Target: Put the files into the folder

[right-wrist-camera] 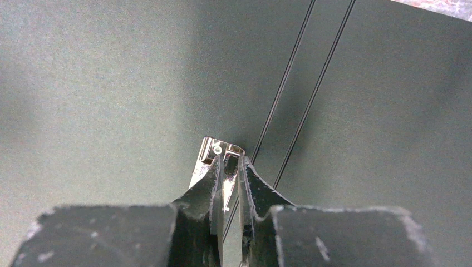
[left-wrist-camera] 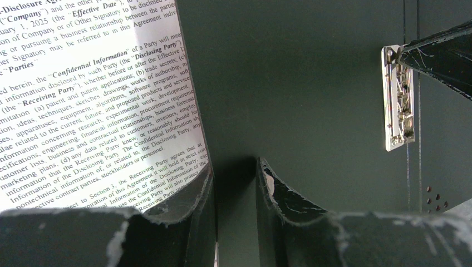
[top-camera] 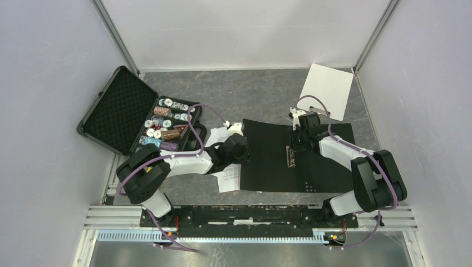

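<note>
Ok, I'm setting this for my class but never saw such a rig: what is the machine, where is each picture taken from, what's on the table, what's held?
Two robot arms, a left arm and a right arm, are bolted at the near edge of the table, each ending in a two-finger pincer. The wide picture looks down from above; the other two come from wrist cameras, each arm's own fingers showing at the bottom. On the table lie an open black folder, printed paper sheets by its left edge, a white clipboard far right and an open case of chips at left. The right pincer is closed on the folder's metal clip. The left pincer is open at the folder's left edge, apparently gripping nothing.
</note>
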### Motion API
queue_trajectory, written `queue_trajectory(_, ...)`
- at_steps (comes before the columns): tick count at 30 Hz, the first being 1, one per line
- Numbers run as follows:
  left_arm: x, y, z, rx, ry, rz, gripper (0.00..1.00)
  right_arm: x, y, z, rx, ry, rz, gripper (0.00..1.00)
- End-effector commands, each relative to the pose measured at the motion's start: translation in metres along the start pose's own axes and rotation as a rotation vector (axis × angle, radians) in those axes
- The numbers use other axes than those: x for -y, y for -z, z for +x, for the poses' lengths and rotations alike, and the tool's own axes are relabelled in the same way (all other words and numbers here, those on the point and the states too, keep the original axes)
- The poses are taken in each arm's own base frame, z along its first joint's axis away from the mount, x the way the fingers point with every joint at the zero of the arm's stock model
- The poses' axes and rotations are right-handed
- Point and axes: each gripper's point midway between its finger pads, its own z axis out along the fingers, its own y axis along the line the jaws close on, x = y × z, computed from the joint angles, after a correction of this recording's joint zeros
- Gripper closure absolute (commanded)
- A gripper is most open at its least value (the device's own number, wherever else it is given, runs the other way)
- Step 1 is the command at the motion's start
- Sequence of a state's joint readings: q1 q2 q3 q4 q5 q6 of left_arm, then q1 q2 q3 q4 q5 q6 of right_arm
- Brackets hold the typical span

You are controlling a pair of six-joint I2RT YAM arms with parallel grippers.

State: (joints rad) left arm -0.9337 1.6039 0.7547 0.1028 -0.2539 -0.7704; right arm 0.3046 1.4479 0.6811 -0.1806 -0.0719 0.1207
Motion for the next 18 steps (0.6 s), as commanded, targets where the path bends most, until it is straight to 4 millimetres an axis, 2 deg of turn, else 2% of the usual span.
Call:
queue_trajectory(1, -0.030, -0.003, 0.014, -0.031, -0.076, -0.123, 0.98, -0.005, -0.012, 0.027, -0.079, 0.027, -0.035, 1.00)
queue_trajectory(6, -0.030, -0.003, 0.014, -0.030, -0.076, -0.121, 0.98, -0.003, -0.014, 0.037, -0.121, 0.048, -0.015, 0.95)
queue_trajectory(8, -0.034, -0.002, 0.013, -0.025, -0.074, -0.142, 0.98, 0.000, -0.012, 0.032, -0.103, 0.041, 0.009, 0.91)
queue_trajectory(10, -0.042, 0.000, 0.014, -0.024, -0.075, -0.180, 0.98, 0.001, -0.006, 0.016, -0.059, 0.035, 0.020, 0.85)
queue_trajectory(14, -0.055, 0.003, 0.015, -0.030, -0.073, -0.256, 0.98, 0.004, 0.011, -0.030, 0.039, 0.008, 0.020, 0.80)
queue_trajectory(16, -0.056, 0.003, 0.015, -0.028, -0.061, -0.259, 0.98, 0.007, 0.019, -0.045, 0.087, -0.021, 0.013, 0.77)
queue_trajectory(18, -0.056, 0.002, 0.015, -0.027, -0.055, -0.260, 0.98, 0.009, 0.026, -0.055, 0.124, -0.041, 0.001, 0.70)
